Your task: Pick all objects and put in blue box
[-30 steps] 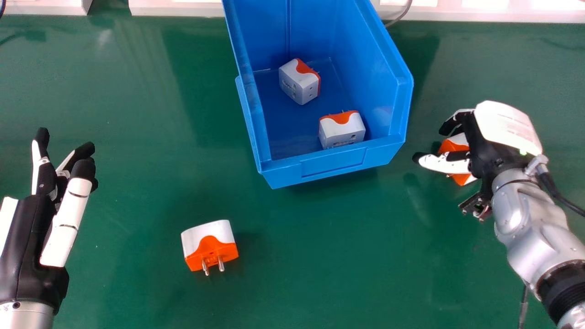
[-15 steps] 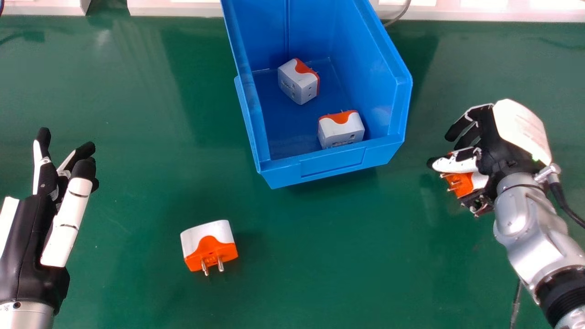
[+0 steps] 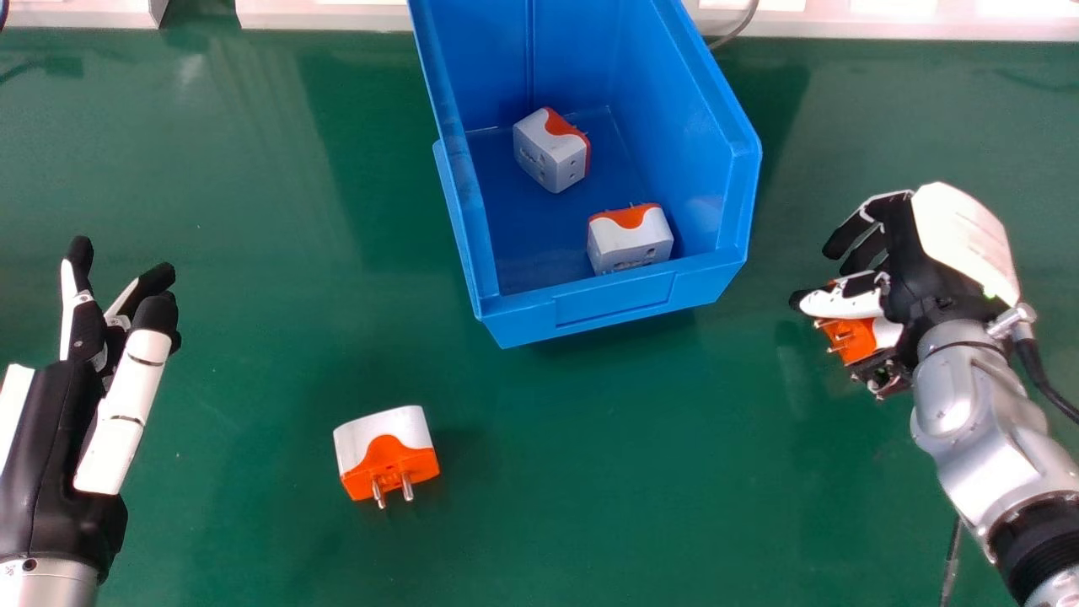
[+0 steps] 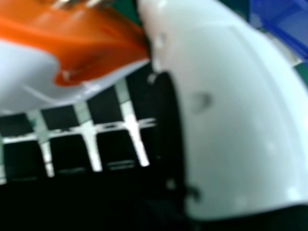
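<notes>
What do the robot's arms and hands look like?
The left hand and right hand are black with smooth white panels and black fingertips. Both arms look silvery; the right forearm is rounded, with a black band lower down and a black cable near the wrist.

A green tabletop [image 3: 253, 320], pale strips [image 3: 910, 27] along its far edge, probably a grey cable [image 3: 743, 26] there

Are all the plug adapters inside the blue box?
No, one adapter lies on the green table and another adapter is held in the right hand.
</notes>
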